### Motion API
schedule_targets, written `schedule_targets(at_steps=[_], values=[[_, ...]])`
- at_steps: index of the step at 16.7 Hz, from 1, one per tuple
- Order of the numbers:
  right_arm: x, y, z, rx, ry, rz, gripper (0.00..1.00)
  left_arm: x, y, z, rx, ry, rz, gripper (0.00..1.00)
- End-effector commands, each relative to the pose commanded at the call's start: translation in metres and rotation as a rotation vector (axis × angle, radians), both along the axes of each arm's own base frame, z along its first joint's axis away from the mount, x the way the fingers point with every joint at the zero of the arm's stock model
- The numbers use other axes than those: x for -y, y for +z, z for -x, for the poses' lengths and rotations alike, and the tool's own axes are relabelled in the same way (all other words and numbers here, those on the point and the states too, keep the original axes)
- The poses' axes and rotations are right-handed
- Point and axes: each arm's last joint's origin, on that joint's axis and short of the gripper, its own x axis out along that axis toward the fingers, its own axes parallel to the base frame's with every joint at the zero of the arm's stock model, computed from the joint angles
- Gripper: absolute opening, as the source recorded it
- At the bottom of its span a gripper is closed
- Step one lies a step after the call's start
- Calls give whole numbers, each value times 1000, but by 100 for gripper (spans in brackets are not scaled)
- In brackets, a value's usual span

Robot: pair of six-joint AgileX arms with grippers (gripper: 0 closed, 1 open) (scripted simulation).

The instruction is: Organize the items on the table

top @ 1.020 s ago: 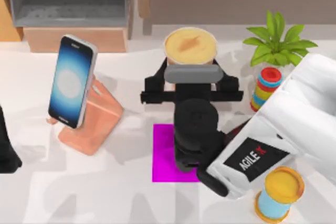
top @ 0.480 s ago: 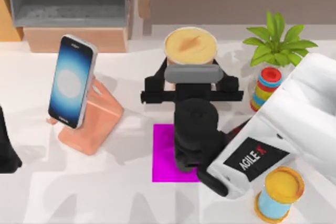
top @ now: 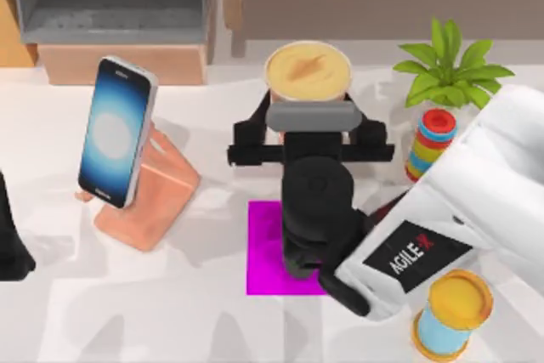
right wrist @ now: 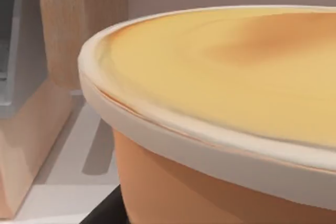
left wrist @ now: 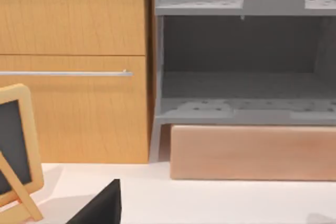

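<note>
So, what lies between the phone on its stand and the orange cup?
In the top view, only bare white table lies between the smartphone on its pink stand and the orange cup.

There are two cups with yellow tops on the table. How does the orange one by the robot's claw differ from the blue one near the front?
The orange cup stands at the back of the table, just beyond the right gripper; the blue cup stands at the front right, beside the right arm. The orange cup's creamy top looks wider than the blue cup's deeper yellow one. The blue cup has an orange rim at its base. Both stand upright and are round.
</note>
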Motion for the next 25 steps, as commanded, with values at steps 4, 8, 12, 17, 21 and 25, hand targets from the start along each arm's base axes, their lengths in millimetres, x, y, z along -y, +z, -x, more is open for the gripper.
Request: schedule_targets(at_steps=[4, 8, 12, 17, 21, 25], values=[[0, 5, 0, 0, 0, 0, 0, 0, 0, 0, 0, 0, 0, 100], [0, 9, -3, 14, -2, -17, 0, 0, 0, 0, 0, 0, 0, 100], [14, 56, -30, 102, -21, -93, 0, 0, 0, 0, 0, 0, 0, 100], [70, 123, -72, 195, -42, -107, 0, 0, 0, 0, 0, 0, 0, 100], [138, 154, -105, 203, -54, -46, 0, 0, 0, 0, 0, 0, 0, 100], [215, 168, -132, 153, -57, 18, 0, 0, 0, 0, 0, 0, 0, 100]])
